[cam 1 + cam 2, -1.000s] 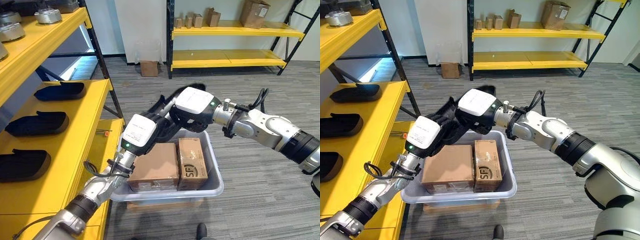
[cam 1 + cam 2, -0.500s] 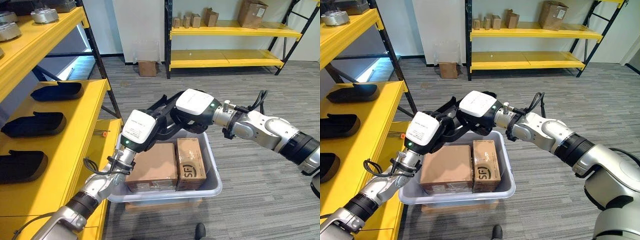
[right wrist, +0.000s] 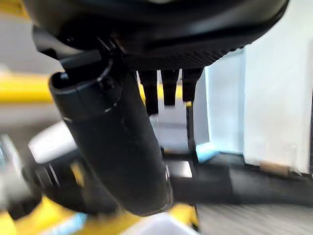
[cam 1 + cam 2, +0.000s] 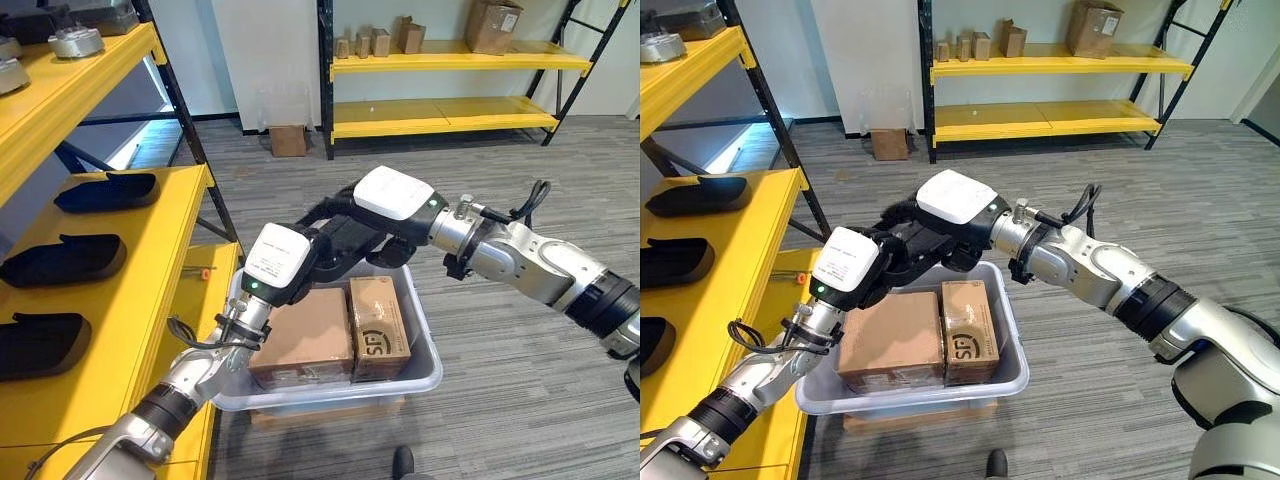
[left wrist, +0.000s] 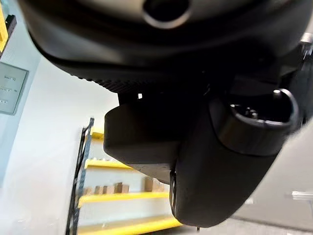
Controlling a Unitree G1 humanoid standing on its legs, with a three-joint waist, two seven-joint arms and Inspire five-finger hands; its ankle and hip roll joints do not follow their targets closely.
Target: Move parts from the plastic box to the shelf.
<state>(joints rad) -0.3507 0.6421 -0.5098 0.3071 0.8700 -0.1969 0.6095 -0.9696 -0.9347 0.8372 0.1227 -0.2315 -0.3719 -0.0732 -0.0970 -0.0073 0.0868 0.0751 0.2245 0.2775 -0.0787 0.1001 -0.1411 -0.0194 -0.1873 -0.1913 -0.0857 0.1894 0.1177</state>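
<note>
Grey striped carpet (image 4: 500, 150) covers my floor; a yellow rack (image 4: 450, 62) lines the far white wall (image 4: 270, 50), bearing cardboard boxes (image 4: 495, 25); one small carton (image 4: 288, 140) sits below.

The narrow brown cardboard box (image 4: 378, 327) standing in the grey plastic box (image 4: 425, 372) bears a black round logo with large letters on its top face. Small dark print marks the white cover of the left hand (image 4: 278, 262), too small to read.
</note>
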